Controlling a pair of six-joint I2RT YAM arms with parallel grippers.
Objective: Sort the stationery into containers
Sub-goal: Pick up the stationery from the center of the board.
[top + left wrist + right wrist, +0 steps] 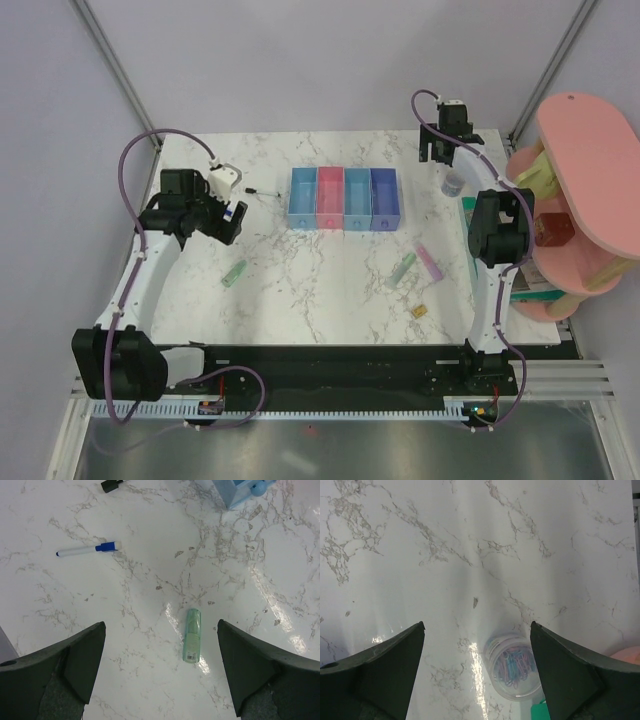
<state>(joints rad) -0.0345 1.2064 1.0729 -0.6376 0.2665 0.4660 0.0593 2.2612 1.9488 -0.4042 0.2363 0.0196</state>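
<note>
The four joined bins (345,198) stand at the table's middle back, light blue, pink, light blue, dark blue. My left gripper (218,220) is open and empty, held above the table; in the left wrist view (160,625) a pale green bar (192,635) lies just ahead between its fingers. That bar (234,273) lies left of centre. The blue-tipped marker (87,550) and the black pen (262,190) lie beyond. My right gripper (437,150) is open above the clear round tub of paper clips (514,667). A second green bar (403,267), a pink bar (429,262) and a tan nub (419,311) lie right of centre.
A big pink round-topped shelf (590,160) stands at the right edge, with a dark green book (530,290) under it. The book's corner (540,712) shows beside the clear tub. A bin corner (240,492) shows in the left wrist view.
</note>
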